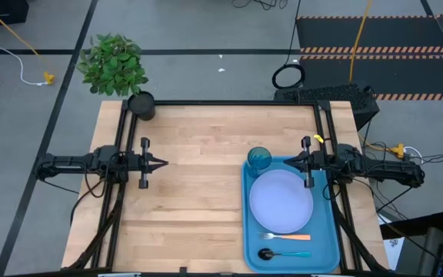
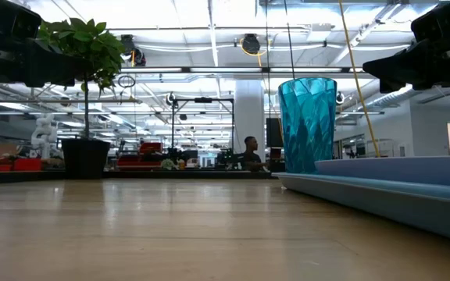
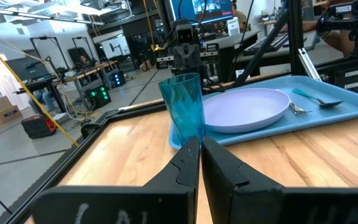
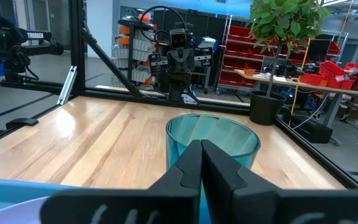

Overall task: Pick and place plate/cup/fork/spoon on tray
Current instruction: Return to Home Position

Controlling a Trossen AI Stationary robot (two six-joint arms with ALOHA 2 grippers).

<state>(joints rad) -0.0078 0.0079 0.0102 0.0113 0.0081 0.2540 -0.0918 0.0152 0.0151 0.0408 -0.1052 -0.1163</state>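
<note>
The blue tray [image 1: 329, 245] lies at the table's right. On it rest the lavender plate [image 1: 281, 201], the teal cup [image 1: 258, 159] upright at the tray's far left corner, the orange-handled fork [image 1: 285, 238] and the blue-handled spoon [image 1: 281, 254] near its front. The cup also shows in the low view [image 2: 307, 125]. My left gripper [image 1: 162, 162] is shut and empty above the table's left side. My right gripper [image 1: 290, 161] is shut and empty just right of the cup, above the tray's far edge.
A black pot with a green plant [image 1: 140, 105] stands at the table's far left corner. A black frame [image 1: 229, 102] runs along the table's edges. Bare wood [image 1: 194, 192] lies between the left gripper and the tray.
</note>
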